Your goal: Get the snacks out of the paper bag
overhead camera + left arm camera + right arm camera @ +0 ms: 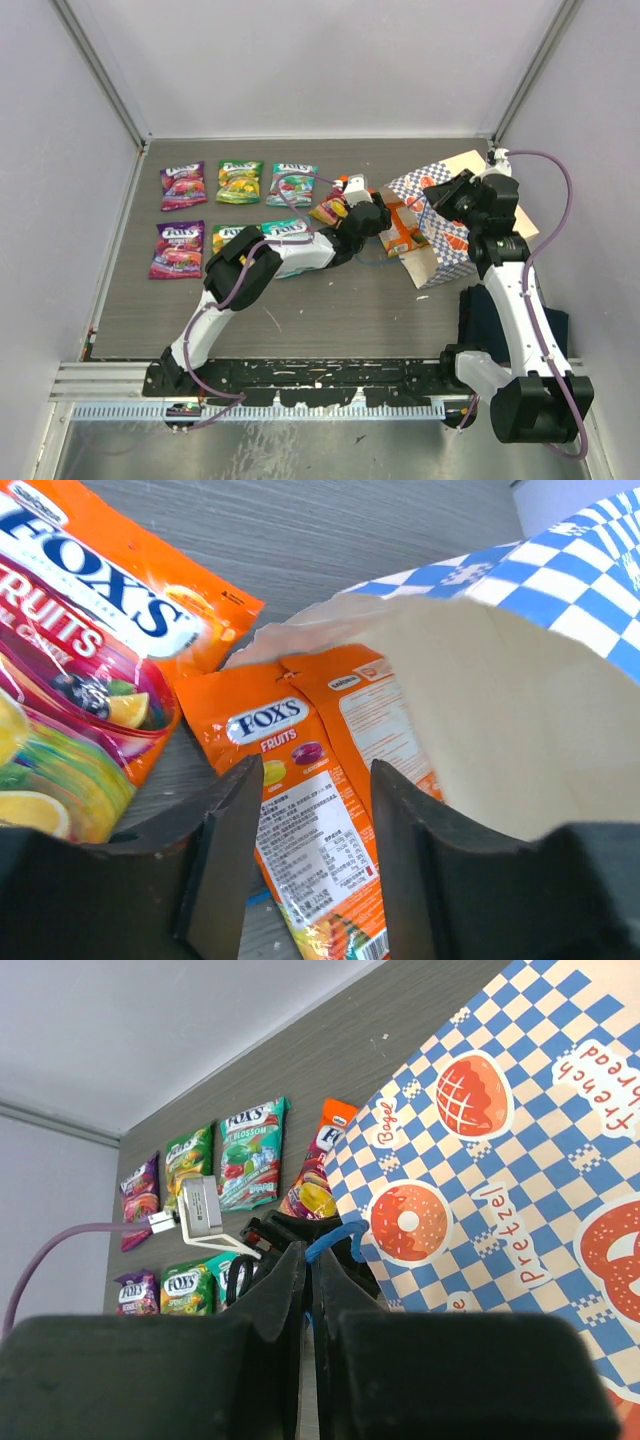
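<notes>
Grey table (330, 300) underneath. Your right claw (308, 1260) pinches the cord (335, 1235) of the paper bag (500, 1160), probably to hold it open. Your left claw (315, 780), half-open and empty, straddles an orange snack (290, 740).

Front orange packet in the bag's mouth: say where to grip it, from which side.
Grip the near end of the orange packet, which sticks out of the paper bag. It lies flat, so bring the left claw in low from the bag's open side and pinch that thin edge.

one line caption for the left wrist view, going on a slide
Left gripper, open, facing an orange Fox's Fruits packet in the mouth of the paper bag.
</notes>
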{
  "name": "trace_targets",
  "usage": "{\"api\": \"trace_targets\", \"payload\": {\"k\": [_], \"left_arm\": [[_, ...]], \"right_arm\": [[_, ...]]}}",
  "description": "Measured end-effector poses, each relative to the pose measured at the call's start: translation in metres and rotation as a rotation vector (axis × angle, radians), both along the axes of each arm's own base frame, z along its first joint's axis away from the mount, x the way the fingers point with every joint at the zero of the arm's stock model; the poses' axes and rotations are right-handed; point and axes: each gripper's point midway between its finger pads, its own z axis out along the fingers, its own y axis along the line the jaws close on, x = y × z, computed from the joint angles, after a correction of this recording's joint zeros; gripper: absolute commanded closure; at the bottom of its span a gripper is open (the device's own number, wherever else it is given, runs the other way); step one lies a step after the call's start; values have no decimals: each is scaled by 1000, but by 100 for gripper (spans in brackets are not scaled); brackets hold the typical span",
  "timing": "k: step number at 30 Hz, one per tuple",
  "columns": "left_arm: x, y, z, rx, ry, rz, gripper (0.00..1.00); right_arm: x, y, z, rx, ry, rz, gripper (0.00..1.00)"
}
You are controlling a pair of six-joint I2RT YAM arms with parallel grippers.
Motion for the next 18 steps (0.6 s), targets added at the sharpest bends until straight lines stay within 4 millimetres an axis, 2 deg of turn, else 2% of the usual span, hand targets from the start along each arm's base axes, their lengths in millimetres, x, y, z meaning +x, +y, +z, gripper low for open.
{"api": "trace_targets", "payload": {"k": [5,13,18], "left_arm": [[-1,0,-7,-29,51,-17,38],[1,8,-19,-34,114,-10,38],[-5,10,-34,-48,168,-14,38]], "right_arm": [[1,0,-2,2,3,1,99],[2,0,-1,2,-4,1,99],[3,0,0,2,-8,1,99]]}}
